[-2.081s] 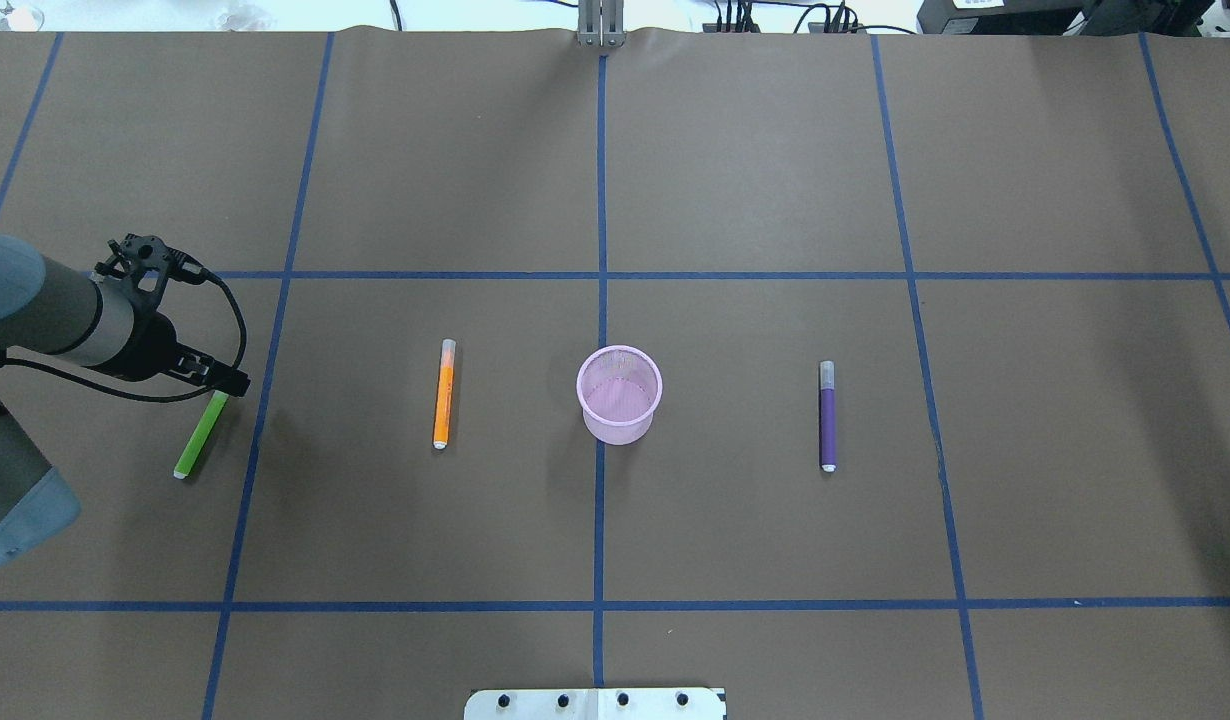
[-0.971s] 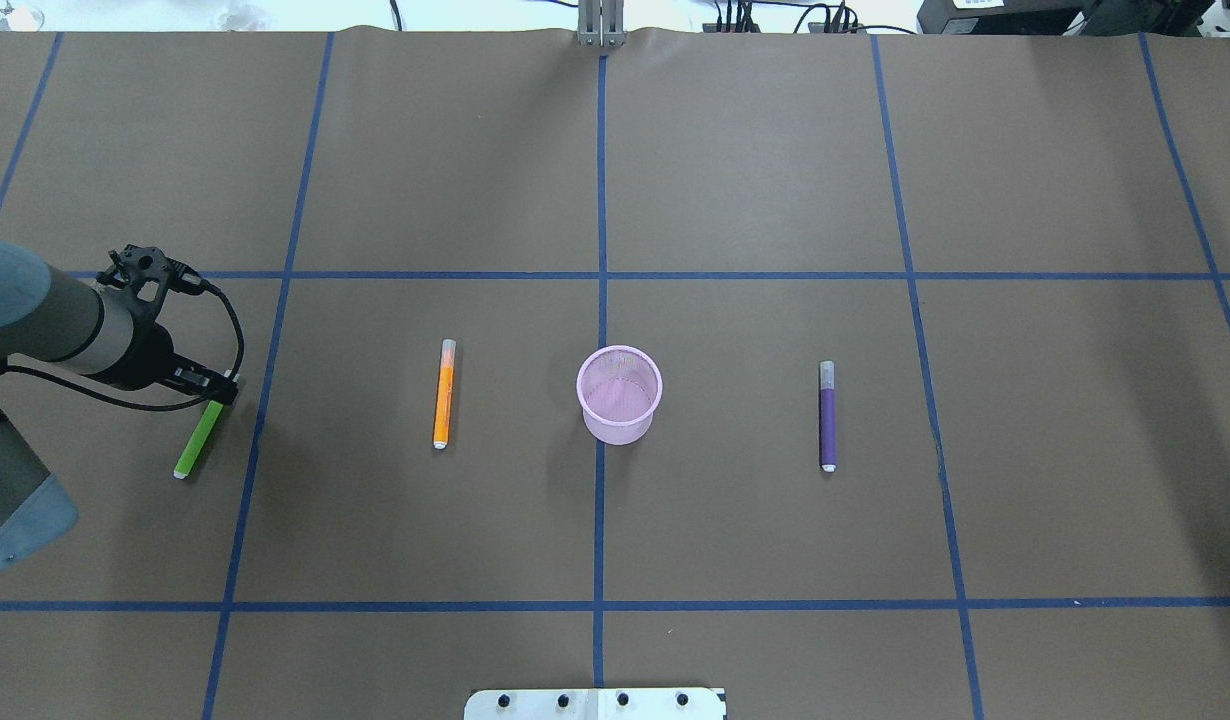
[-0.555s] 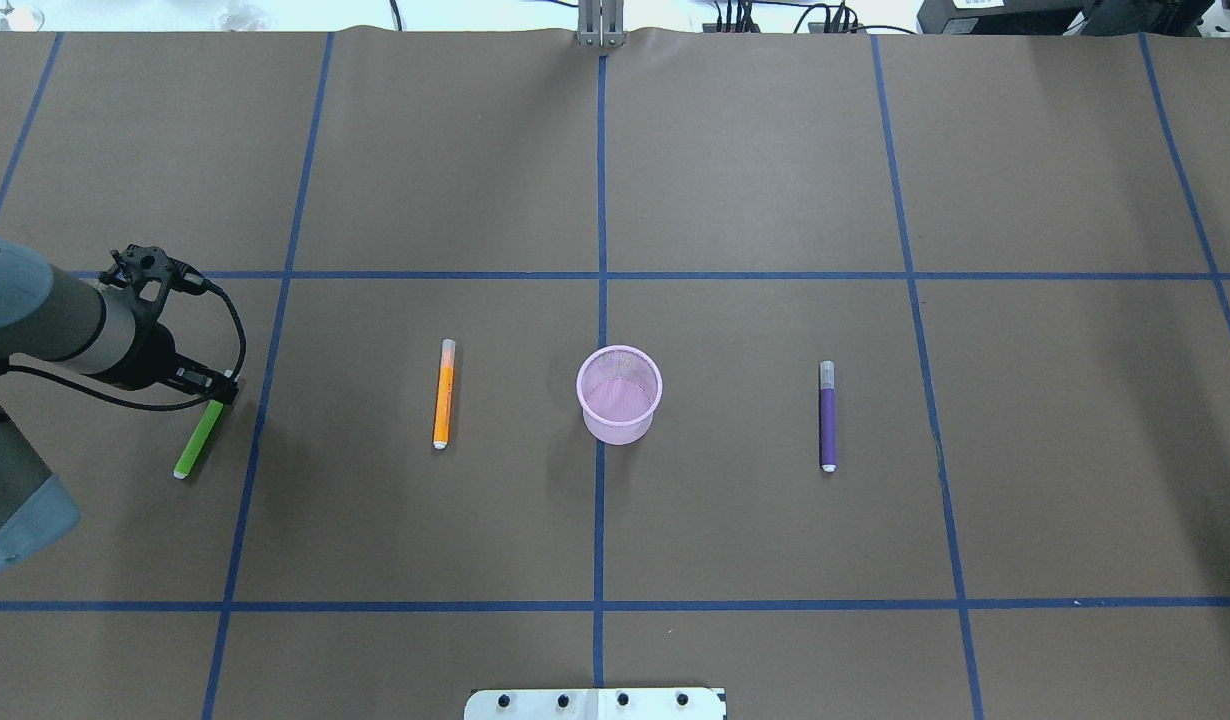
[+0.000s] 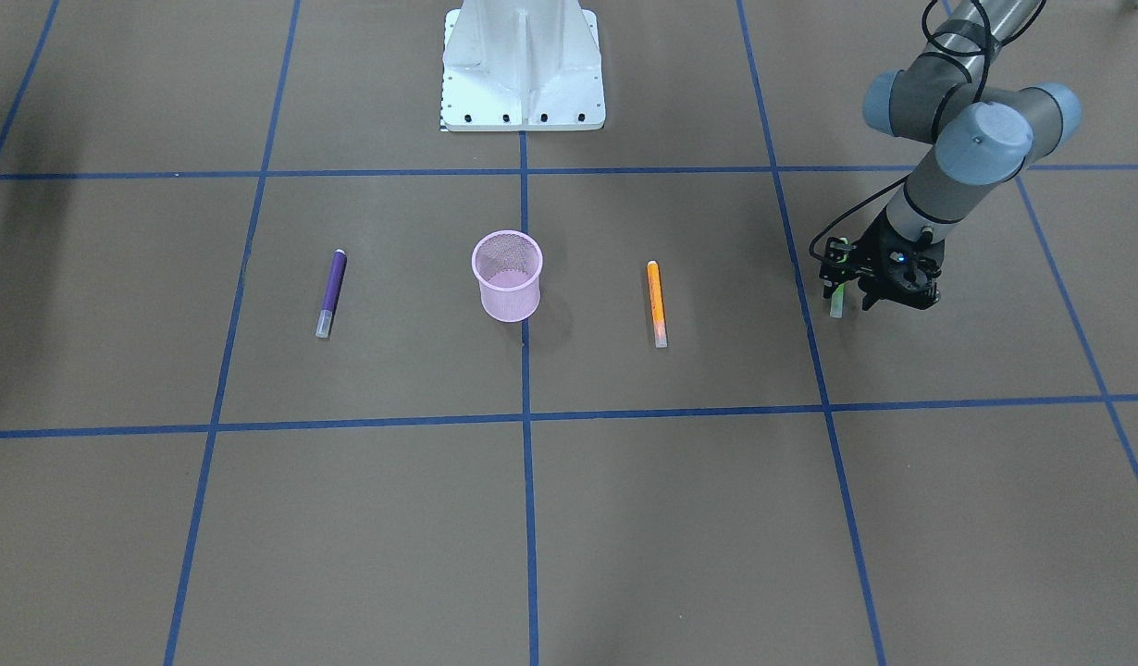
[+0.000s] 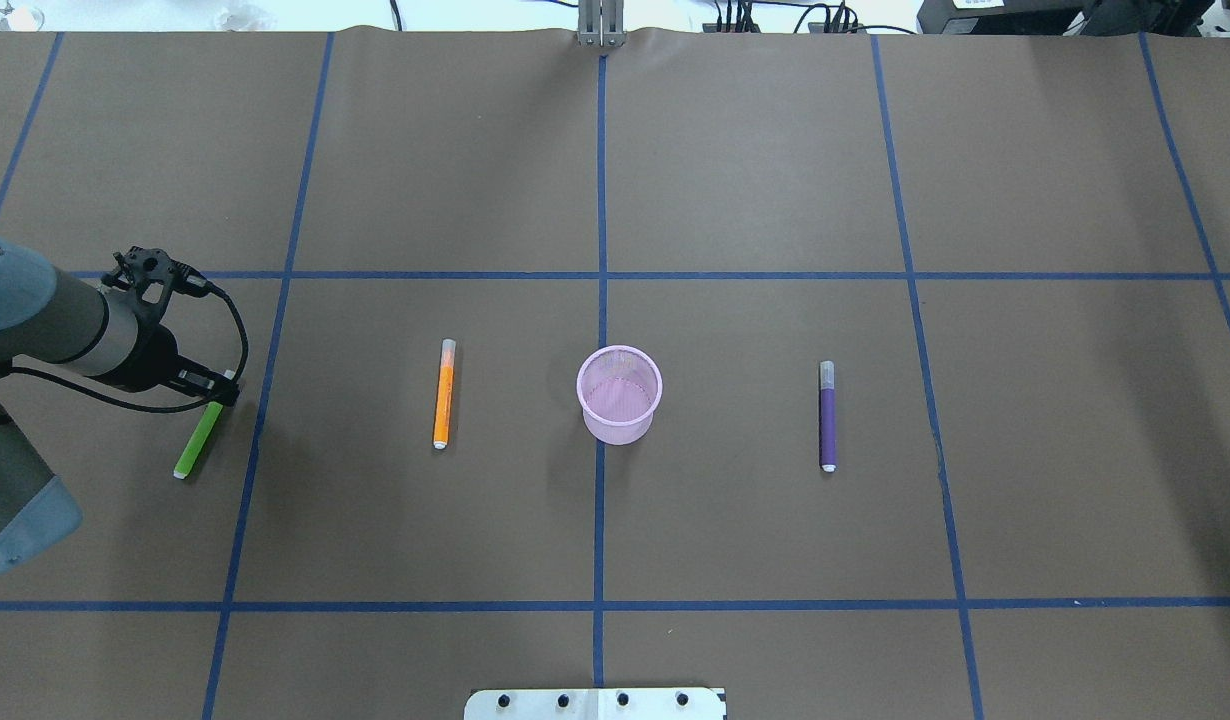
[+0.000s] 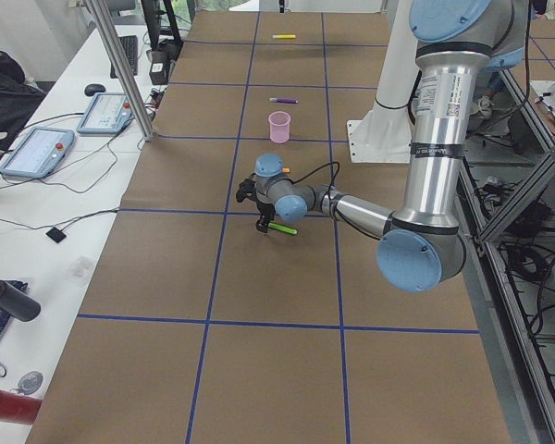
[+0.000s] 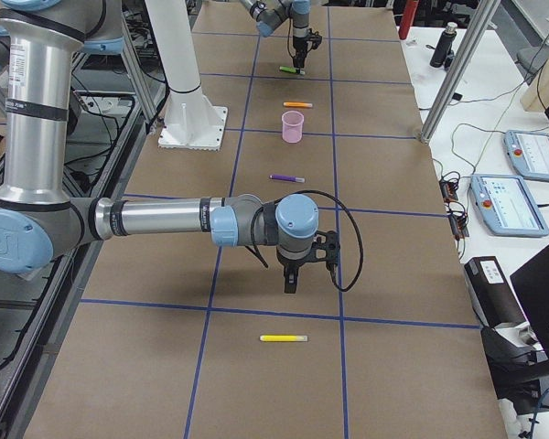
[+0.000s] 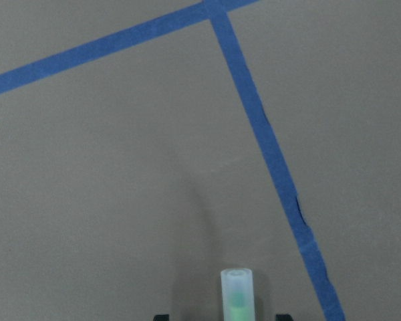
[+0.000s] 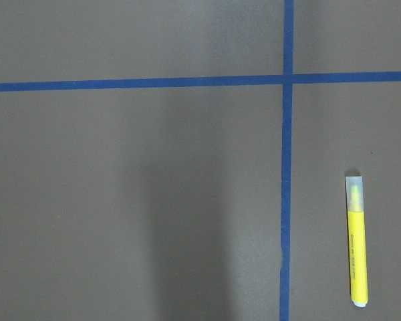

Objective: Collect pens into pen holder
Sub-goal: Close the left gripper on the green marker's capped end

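- The left hand point(image 5: 222, 389) was low over the surface point(image 5: 755, 180), at the far left of the overhead view, with its two fingers apart.
- In the left wrist view the black fingertips point(image 8: 282, 317) showed at the bottom edge, one on each side of the green pen's pale cap, with a gap between each tip and the cap. The hand gripped nothing.
- The green pen point(image 5: 199, 440) lay on the surface at a slant. Its cap end sat between the fingers and its green body ran out from under the hand toward the robot's side.
- A blue tape line point(image 5: 265, 400) ran just beside the hand, on the side toward the middle of the surface.
- Past that line the orange pen point(image 5: 443, 394) lay flat, well apart from the hand.
- The pink mesh pen holder point(image 5: 621, 432) stood upright on the centre tape line, between the orange pen and the purple pen point(image 5: 827, 416). No pen showed inside it.
- The right hand point(image 7: 291, 283) hung above the surface at the far right end. Whether it was open or closed could not be told.
- The yellow pen point(image 9: 357, 241) lay flat near the right hand, apart from it.
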